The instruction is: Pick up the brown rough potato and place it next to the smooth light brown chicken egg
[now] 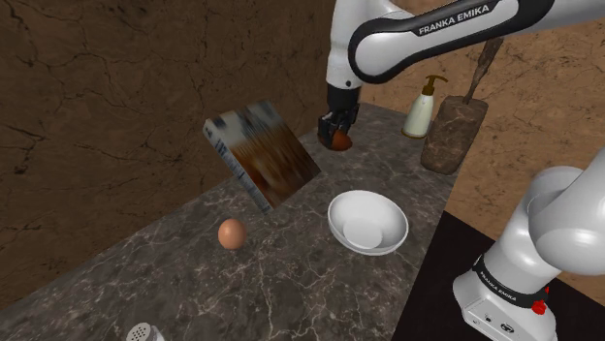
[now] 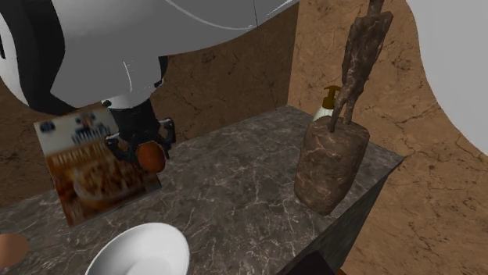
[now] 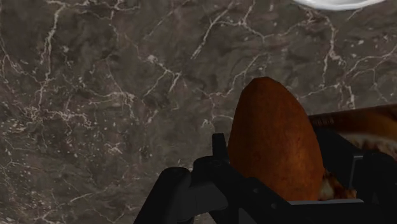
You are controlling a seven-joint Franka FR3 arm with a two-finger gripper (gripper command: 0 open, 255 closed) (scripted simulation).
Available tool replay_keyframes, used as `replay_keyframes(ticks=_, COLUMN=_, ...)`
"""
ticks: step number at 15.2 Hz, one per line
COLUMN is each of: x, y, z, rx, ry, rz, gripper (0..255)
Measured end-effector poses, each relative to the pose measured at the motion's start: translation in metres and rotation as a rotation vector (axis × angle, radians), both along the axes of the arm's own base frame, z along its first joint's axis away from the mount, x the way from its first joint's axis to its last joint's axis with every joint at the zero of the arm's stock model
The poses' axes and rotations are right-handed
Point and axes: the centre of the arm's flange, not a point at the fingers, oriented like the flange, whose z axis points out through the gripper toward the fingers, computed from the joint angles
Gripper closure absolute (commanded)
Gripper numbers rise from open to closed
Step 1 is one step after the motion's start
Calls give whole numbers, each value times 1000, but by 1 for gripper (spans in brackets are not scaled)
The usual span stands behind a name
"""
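A brown rough potato point(image 1: 340, 142) point(image 2: 151, 158) point(image 3: 273, 143) is clasped between the black fingers of my gripper point(image 1: 338, 134) point(image 2: 144, 148) point(image 3: 275, 191), which is shut on it and holds it above the dark marble counter point(image 1: 291, 271). It hangs just beside the upright cereal box point(image 1: 262, 155) point(image 2: 90, 164). The smooth light brown egg point(image 1: 231, 233) point(image 2: 9, 248) lies on the counter, well toward the shoulder view's lower left of the gripper, beyond the box.
A white bowl point(image 1: 366, 223) point(image 2: 141, 250) point(image 3: 337, 3) sits between the gripper and the stand. At the counter's far corner stand a brown utensil holder point(image 1: 451, 136) point(image 2: 328, 164) and a soap bottle point(image 1: 422, 107). A shaker point(image 1: 143, 334) is at the near edge.
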Motion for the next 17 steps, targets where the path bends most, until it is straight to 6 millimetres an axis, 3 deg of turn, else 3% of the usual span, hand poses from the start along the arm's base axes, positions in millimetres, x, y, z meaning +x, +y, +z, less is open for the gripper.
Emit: replay_keyframes(ticks=17, x=-87, y=204, z=0, rx=0, ry=0, rz=0, gripper=255)
